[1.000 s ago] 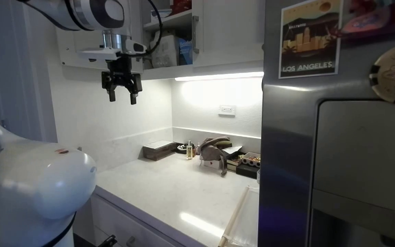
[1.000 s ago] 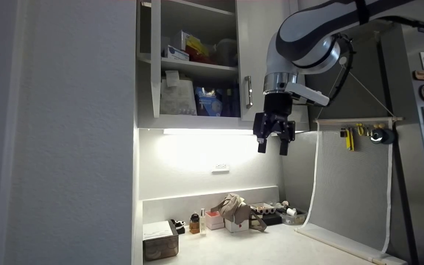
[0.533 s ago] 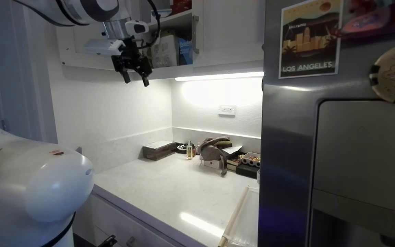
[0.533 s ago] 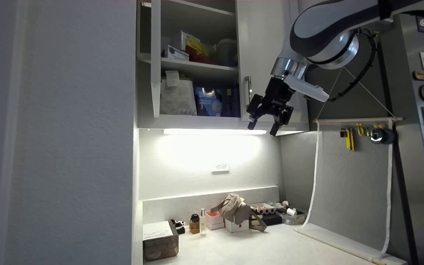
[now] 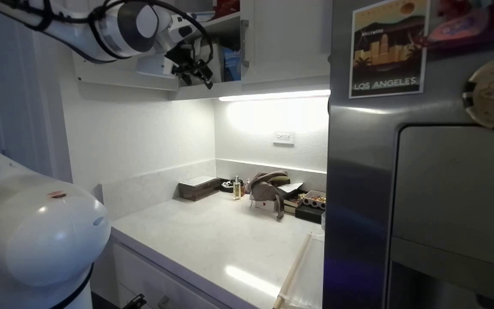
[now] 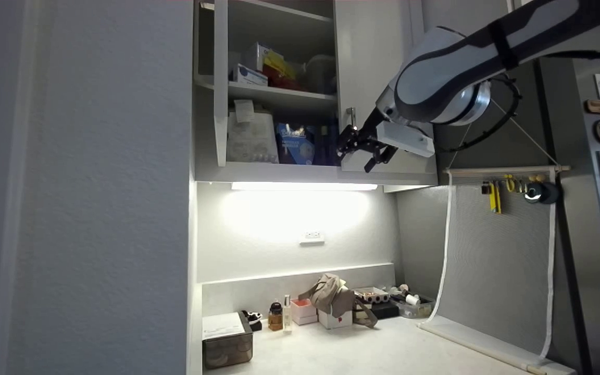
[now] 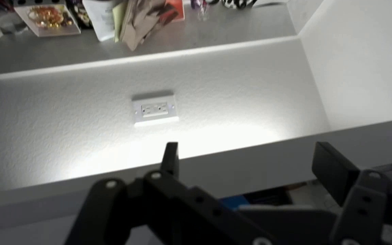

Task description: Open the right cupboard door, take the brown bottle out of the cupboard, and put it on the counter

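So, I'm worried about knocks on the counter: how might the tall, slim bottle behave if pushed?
The slim bottle would likely tip easily, being tall on a narrow base. It may be fragile, since its see-through body looks like glass.

White and dark grey arm [image 6: 443, 75], shiny too. In an exterior view: black cable [image 5: 204, 32] upper left, reddish label [image 5: 57, 195] lower left. Gripper [image 7: 246, 160] is black, silvery screws [image 7: 156, 175].
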You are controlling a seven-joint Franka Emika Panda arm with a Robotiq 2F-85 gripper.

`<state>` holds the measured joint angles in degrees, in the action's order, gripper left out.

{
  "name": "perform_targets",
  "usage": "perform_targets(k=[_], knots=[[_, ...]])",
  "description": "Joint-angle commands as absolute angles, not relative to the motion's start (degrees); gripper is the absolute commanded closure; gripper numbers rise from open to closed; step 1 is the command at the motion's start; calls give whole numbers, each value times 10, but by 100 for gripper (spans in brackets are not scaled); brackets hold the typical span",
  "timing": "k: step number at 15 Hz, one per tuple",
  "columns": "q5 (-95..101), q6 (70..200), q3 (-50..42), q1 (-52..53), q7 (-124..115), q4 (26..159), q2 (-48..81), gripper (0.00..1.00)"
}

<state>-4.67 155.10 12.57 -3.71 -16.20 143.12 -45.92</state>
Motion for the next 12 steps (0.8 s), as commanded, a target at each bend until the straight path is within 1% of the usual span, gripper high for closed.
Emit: perform_targets(k=[1,6,9,12], knots=[[-4,1664,167,-119,-207,1416,-424,0],[9,1769,231,-238,-234,1406,-398,0],[-1,1794,276,-306,-246,1392,-401,0],[-10,1809,304,-347,-252,1378,-408,0]])
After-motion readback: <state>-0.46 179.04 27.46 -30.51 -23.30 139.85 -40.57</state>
